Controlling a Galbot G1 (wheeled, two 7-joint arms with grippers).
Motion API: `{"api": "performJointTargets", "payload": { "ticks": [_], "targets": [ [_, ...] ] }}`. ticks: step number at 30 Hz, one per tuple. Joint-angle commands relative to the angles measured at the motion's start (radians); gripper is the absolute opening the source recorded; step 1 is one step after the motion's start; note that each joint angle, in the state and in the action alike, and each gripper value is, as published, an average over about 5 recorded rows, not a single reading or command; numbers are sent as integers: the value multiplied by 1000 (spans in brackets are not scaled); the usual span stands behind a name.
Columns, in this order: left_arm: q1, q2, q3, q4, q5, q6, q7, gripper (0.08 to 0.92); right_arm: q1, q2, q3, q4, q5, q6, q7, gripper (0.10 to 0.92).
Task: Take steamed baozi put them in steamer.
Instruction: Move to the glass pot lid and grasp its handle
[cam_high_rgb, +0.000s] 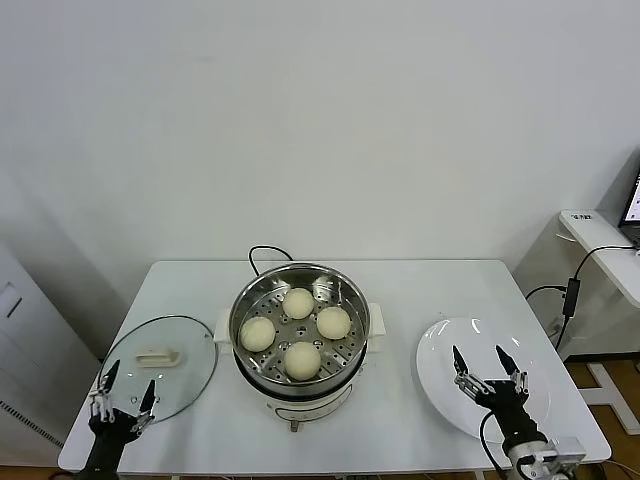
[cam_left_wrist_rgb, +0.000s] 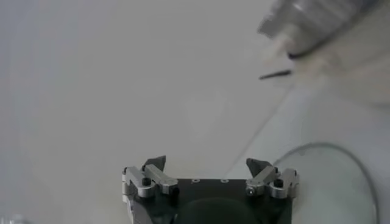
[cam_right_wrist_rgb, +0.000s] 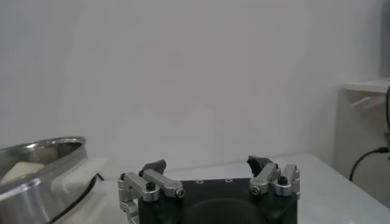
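Note:
Several cream-white baozi (cam_high_rgb: 300, 332) sit on the perforated tray inside the round steel steamer (cam_high_rgb: 245, 304) at the table's middle. One baozi (cam_right_wrist_rgb: 21, 170) shows over the steamer's rim (cam_right_wrist_rgb: 42, 176) in the right wrist view. My left gripper (cam_high_rgb: 124, 385) stands open at the table's front left corner, above the glass lid, with nothing between its fingers. My right gripper (cam_high_rgb: 484, 362) is open too, hovering over the empty white plate (cam_high_rgb: 440, 380) at the front right. Both grippers hold nothing.
A round glass lid (cam_high_rgb: 160, 362) with a white knob lies flat left of the steamer. A black cord (cam_high_rgb: 262, 252) runs from behind the steamer. A side desk (cam_high_rgb: 605, 245) with cables stands beyond the table's right edge.

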Motion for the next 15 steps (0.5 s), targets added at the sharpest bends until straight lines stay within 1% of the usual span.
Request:
{"api": "performJointTargets", "payload": {
  "ticks": [1,9,15],
  "targets": [
    [-126,139,4,175,453,-37,-179,823,-76,29,17,22,-18,46,19,823],
    [-233,181,33,277,496,17,-181,823,-92,30,35,17,-12,72,-6,823],
    [-279,202,54,342,492,40,-157,823,-103,33,35,28,-19,79,-5,823]
  ]
}}
